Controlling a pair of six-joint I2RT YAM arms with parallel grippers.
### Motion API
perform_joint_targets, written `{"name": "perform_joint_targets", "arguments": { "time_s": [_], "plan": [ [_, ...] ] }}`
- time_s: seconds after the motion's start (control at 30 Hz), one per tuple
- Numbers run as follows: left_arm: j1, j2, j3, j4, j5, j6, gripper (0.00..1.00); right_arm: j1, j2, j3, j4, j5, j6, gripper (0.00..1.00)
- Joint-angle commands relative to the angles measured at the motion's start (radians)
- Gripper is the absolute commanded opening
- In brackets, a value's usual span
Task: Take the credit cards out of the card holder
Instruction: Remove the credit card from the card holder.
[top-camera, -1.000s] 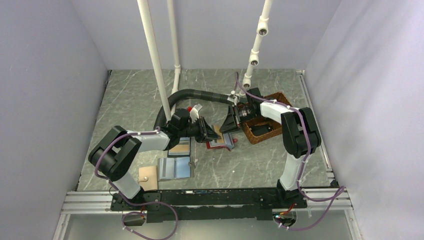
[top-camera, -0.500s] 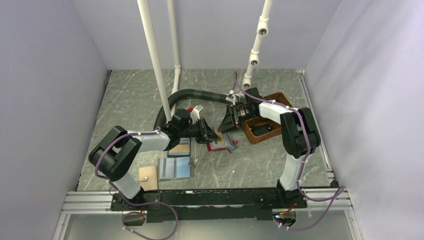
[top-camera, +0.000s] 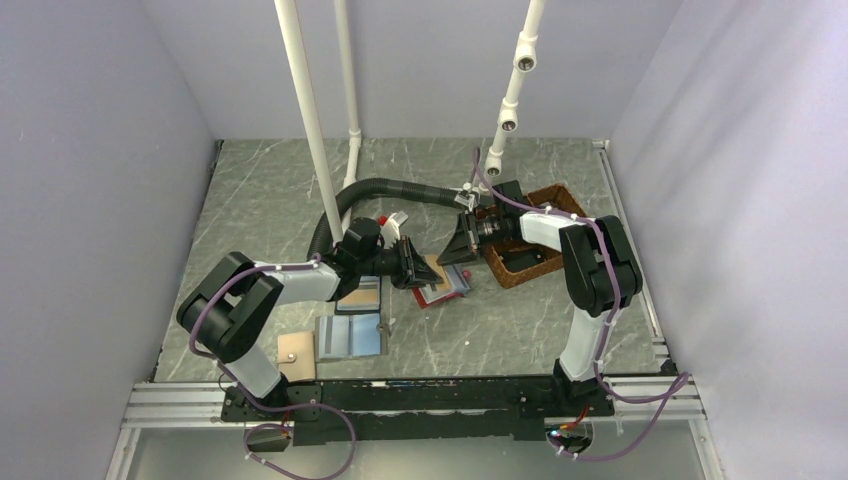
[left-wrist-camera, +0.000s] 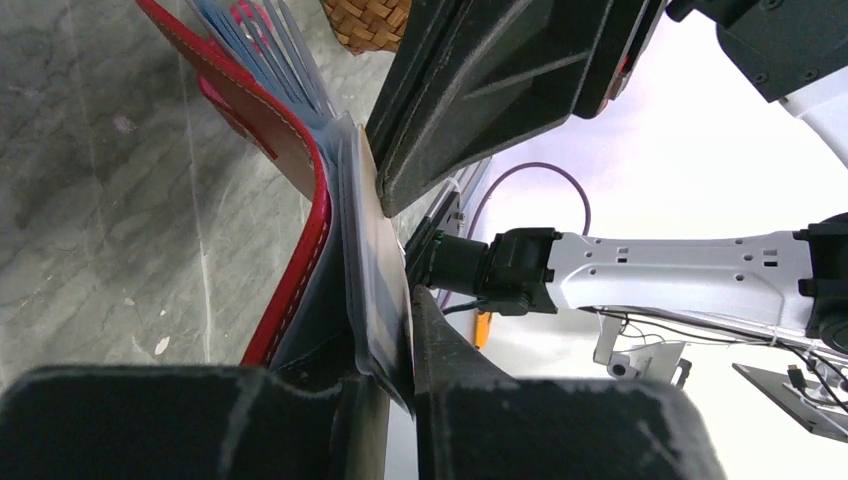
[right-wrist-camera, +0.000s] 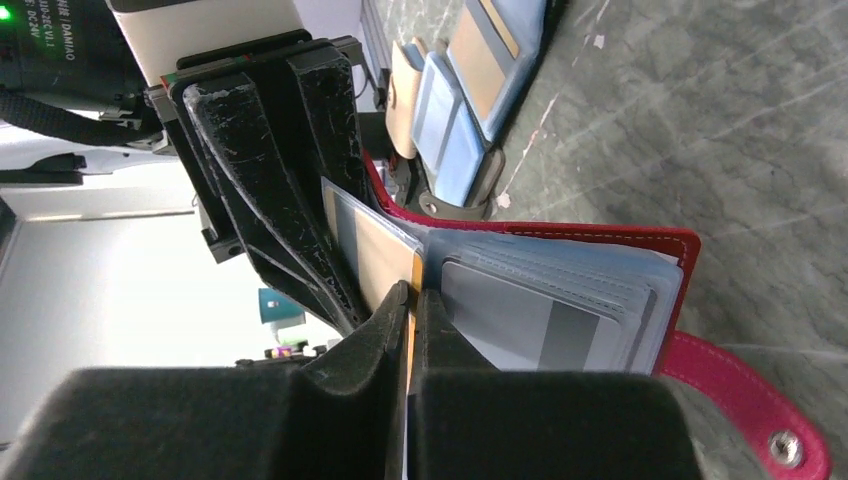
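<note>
The red card holder (top-camera: 442, 291) is held open above the table between both arms, with pale blue-grey sleeves inside. My left gripper (top-camera: 411, 264) is shut on one clear sleeve panel (left-wrist-camera: 384, 300) of the card holder (left-wrist-camera: 285, 150). My right gripper (top-camera: 456, 246) is shut on the edge of the tan-orange credit card (right-wrist-camera: 383, 257), which sticks out of a sleeve next to the left fingers (right-wrist-camera: 268, 170). A grey card (right-wrist-camera: 530, 322) sits in another sleeve of the holder (right-wrist-camera: 688, 250). The red tab (right-wrist-camera: 745, 400) hangs from the holder.
A wicker basket (top-camera: 527, 252) stands right behind the right gripper. A dark-framed blue wallet with a tan panel (top-camera: 362, 296), a pale blue bifold (top-camera: 350, 336) and a tan piece (top-camera: 297, 351) lie near the left arm. A black hose (top-camera: 392, 189) and white pipes (top-camera: 310, 120) stand behind.
The red card holder has shifted slightly left and turned a little. The left gripper stays shut at it, the right one has just closed, and both have barely moved.
</note>
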Motion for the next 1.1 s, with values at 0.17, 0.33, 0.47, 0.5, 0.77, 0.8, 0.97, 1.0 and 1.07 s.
{"name": "perform_joint_targets", "arguments": {
  "time_s": [0.17, 0.33, 0.47, 0.5, 0.77, 0.8, 0.97, 1.0, 1.07],
  "plan": [
    [0.019, -0.080, -0.039, 0.198, 0.006, -0.027, 0.36, -0.007, -0.059, -0.023, 0.081, -0.105, 0.029, 0.00],
    [0.027, -0.105, -0.062, 0.204, 0.010, -0.034, 0.40, -0.013, -0.073, -0.044, 0.128, -0.113, 0.056, 0.00],
    [0.037, -0.131, -0.076, 0.174, 0.009, -0.033, 0.40, -0.017, -0.079, -0.048, 0.132, -0.109, 0.056, 0.00],
    [0.040, -0.141, -0.080, 0.158, 0.007, -0.032, 0.40, -0.019, -0.080, -0.050, 0.133, -0.107, 0.056, 0.00],
    [0.067, -0.200, -0.130, 0.132, -0.007, -0.040, 0.33, -0.032, -0.082, -0.055, 0.117, -0.091, 0.032, 0.00],
    [0.069, -0.204, -0.136, 0.132, -0.007, -0.040, 0.31, -0.034, -0.082, -0.057, 0.118, -0.090, 0.033, 0.00],
    [0.074, -0.219, -0.151, 0.139, -0.008, -0.047, 0.21, -0.035, -0.081, -0.068, 0.136, -0.092, 0.044, 0.00],
    [0.075, -0.221, -0.154, 0.146, -0.007, -0.048, 0.21, -0.035, -0.081, -0.069, 0.137, -0.092, 0.046, 0.00],
    [0.076, -0.223, -0.158, 0.157, -0.008, -0.053, 0.20, -0.036, -0.083, -0.073, 0.144, -0.092, 0.050, 0.00]
  ]
}}
